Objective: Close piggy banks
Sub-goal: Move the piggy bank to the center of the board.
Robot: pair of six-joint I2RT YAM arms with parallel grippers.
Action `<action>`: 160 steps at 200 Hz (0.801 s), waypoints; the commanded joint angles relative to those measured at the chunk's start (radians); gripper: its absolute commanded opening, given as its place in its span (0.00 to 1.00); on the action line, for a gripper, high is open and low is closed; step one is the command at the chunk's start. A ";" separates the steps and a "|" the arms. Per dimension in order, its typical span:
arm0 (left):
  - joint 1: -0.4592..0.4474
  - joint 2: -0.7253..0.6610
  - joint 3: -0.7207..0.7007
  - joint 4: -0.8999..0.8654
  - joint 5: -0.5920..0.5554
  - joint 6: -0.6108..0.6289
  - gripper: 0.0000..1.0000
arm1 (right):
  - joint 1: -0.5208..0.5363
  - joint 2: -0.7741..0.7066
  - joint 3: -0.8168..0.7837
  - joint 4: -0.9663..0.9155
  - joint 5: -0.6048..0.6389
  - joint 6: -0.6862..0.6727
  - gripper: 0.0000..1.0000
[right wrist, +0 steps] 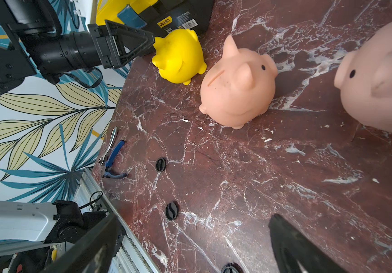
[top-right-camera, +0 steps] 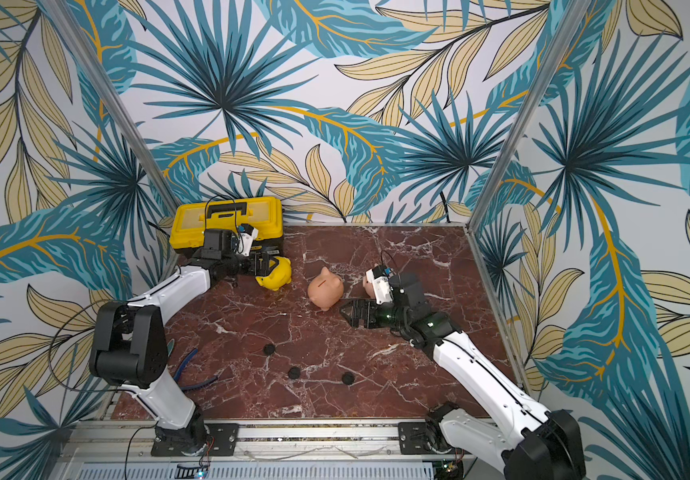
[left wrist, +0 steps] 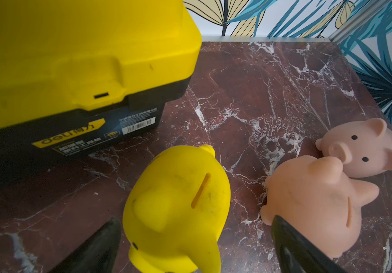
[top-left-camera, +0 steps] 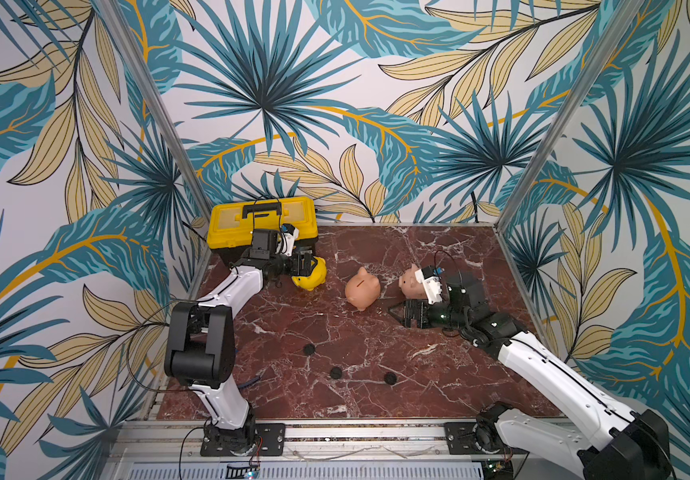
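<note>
Taking the back wall as twelve o'clock, the three banks sit in a row across the far half of the marble table [top-left-camera: 376,241]. The yellow piggy bank [top-left-camera: 313,277] is at about ten o'clock, just in front of the yellow-and-black toolbox [top-left-camera: 260,218] in that corner. The peach-orange piggy bank [top-left-camera: 362,289] stands upright at twelve with its slot up. The pale pink piggy bank [top-left-camera: 407,282] is at two, its snout turned toward the peach one, the two near but apart.

The left gripper [left wrist: 195,218] hangs over the yellow one with its jaws spread wide, its fingers still short of it, and it carries nothing. The right gripper [right wrist: 192,217] hovers high at the pink bank's six o'clock, equally wide open and empty. Three black discs [top-left-camera: 336,372] lie between five and eight o'clock.
</note>
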 commanded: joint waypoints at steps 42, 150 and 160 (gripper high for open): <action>0.003 0.047 0.089 -0.022 0.069 0.035 0.99 | 0.031 0.035 0.016 0.006 0.032 -0.036 0.99; -0.106 -0.007 0.039 -0.084 0.032 0.004 0.99 | 0.038 0.049 0.016 -0.004 0.051 -0.041 0.99; -0.123 -0.012 0.031 -0.083 0.027 -0.006 1.00 | 0.038 0.050 0.016 -0.005 0.051 -0.041 0.99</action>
